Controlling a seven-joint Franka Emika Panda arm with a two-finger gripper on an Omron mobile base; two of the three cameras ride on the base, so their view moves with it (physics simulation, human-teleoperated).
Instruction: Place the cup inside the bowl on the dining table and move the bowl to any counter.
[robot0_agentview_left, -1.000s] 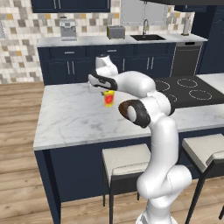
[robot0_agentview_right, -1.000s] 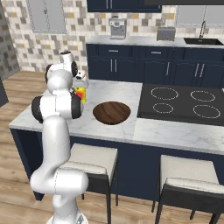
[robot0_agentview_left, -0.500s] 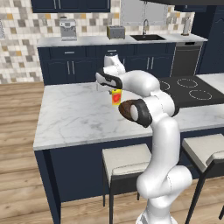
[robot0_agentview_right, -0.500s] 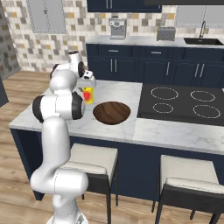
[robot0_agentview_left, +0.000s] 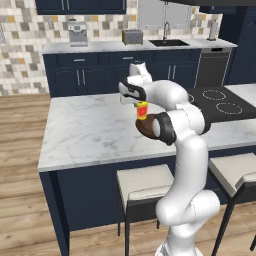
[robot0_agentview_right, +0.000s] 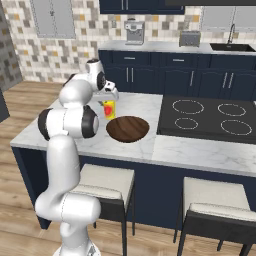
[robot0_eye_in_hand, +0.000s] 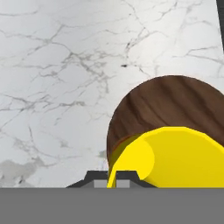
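My gripper (robot0_agentview_left: 139, 102) is shut on the cup (robot0_agentview_left: 142, 110), a small yellow cup with a red mark, and holds it in the air over the dining table (robot0_agentview_left: 85, 132). In the right base view the cup (robot0_agentview_right: 109, 109) hangs at the left rim of the bowl (robot0_agentview_right: 128, 128), a wide dark brown wooden bowl. The arm's elbow hides part of the bowl (robot0_agentview_left: 144, 129) in the left base view. From the hand, the cup (robot0_eye_in_hand: 175, 157) overlaps the near side of the bowl (robot0_eye_in_hand: 175, 103) on the marble top (robot0_eye_in_hand: 57, 65).
A black cooktop (robot0_agentview_right: 205, 116) lies in the table right of the bowl. Stools (robot0_agentview_right: 105, 181) stand along the near side. The counter (robot0_agentview_left: 100, 46) at the back wall carries a coffee machine (robot0_agentview_left: 76, 33), a toaster (robot0_agentview_left: 131, 36) and a sink (robot0_agentview_left: 170, 43).
The gripper has carried the cup to the right across the table, from left of the bowl to its left rim. The bowl has not moved.
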